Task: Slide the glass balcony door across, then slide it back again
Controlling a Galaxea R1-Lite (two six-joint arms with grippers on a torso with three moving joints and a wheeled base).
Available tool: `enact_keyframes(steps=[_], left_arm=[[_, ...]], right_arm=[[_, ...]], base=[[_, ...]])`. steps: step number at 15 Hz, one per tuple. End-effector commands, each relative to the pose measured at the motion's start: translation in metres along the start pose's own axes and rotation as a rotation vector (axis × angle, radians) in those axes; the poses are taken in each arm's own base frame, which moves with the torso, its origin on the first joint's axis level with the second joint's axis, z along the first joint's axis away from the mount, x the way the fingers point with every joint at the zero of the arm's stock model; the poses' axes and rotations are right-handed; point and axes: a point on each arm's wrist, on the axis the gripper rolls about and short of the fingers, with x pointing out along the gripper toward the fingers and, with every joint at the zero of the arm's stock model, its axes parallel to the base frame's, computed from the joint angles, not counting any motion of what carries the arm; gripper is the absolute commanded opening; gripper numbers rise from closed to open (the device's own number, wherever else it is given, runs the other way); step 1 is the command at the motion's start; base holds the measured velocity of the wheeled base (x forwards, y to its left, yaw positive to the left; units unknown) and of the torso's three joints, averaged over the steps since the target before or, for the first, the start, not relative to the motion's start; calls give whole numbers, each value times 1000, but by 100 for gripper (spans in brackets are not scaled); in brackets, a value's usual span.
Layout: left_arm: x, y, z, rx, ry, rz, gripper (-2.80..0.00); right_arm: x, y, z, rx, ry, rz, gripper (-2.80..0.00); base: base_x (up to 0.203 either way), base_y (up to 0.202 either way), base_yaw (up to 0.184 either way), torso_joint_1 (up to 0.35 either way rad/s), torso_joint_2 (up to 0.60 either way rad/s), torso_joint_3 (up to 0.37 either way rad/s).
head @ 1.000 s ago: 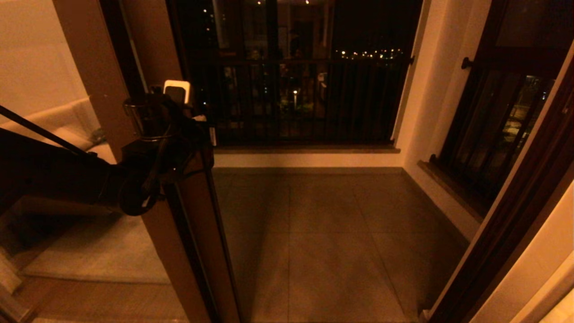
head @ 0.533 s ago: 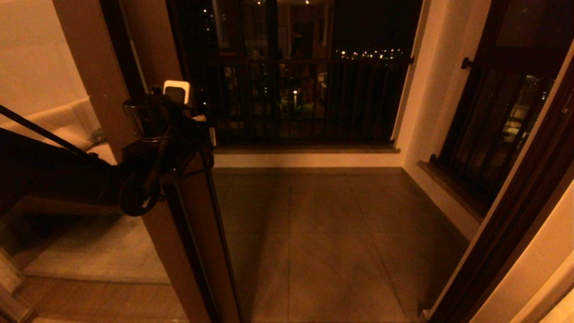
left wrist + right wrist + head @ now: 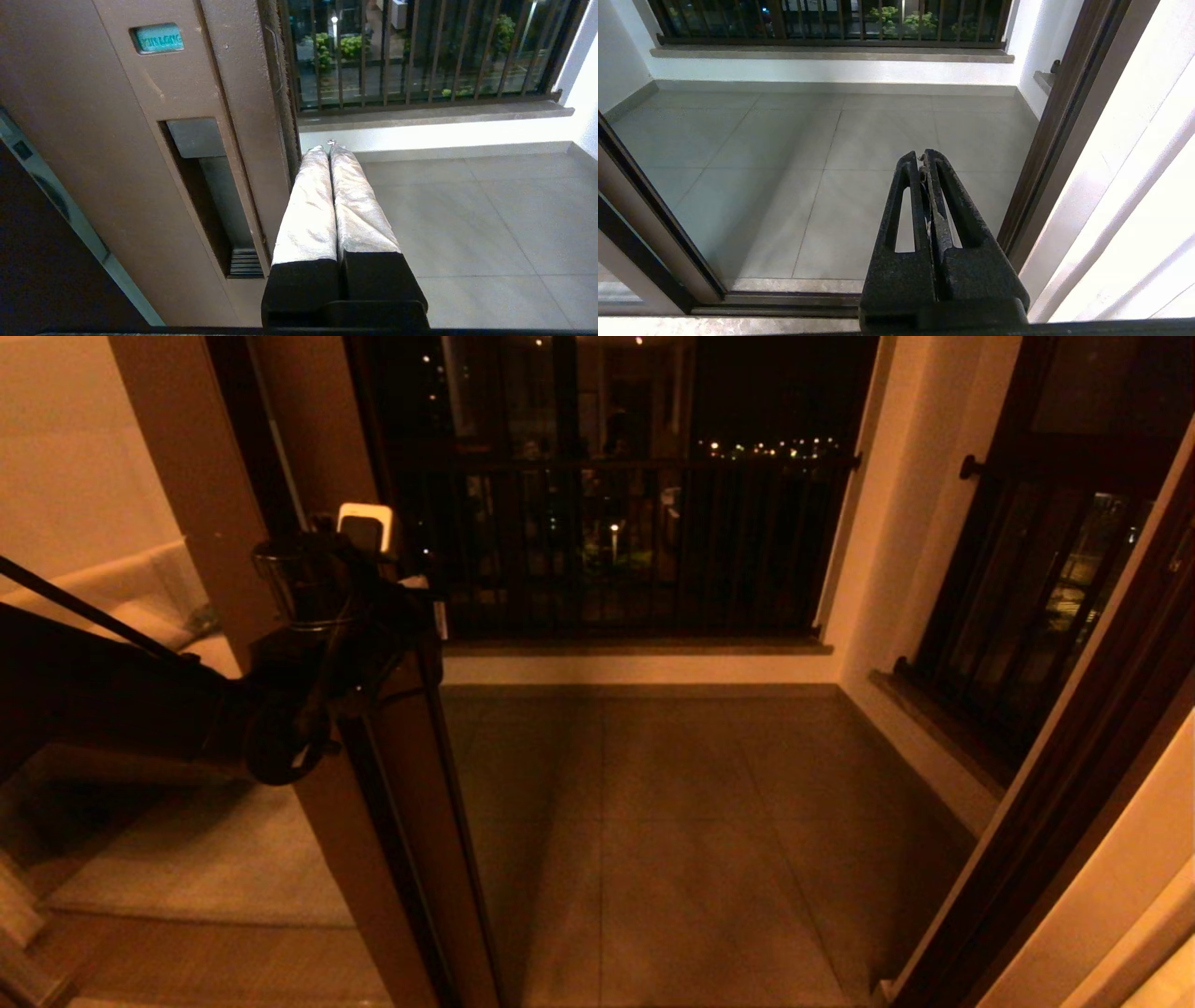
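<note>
Your left gripper [image 3: 330,148], fingers pressed together on nothing, sits against the glass balcony door [image 3: 140,154] edge at left of frame (beside its handle slot [image 3: 210,196]). Right gripper [image 3: 923,156] is likewise closed, idle.

You will find the left arm [image 3: 112,700] and its left gripper [image 3: 330,148] a touch further towards the left edge of the head view than a second ago, and the glass balcony door [image 3: 411,821] stile has edged left with it
</note>
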Motion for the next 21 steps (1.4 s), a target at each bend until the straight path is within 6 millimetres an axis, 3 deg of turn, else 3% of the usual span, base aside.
enact_keyframes(steps=[1,14,18,21], left_arm=[[0,1,2,-2,-8,6,-280],[-3,2,6,-4,-27,7,-280],[-40,-17,34,-20,-113,-69,-280],[-79,-11,46,-20,-113,-101,-280]], right_arm=[[0,0,0,-1,1,1,-280],[0,0,0,-1,1,0,-280],[0,0,0,-1,2,1,-280],[0,0,0,-1,1,1,-280]], base=[[0,0,0,0,0,0],[0,0,0,0,0,0],[0,0,0,0,0,0],[0,0,0,0,0,0]])
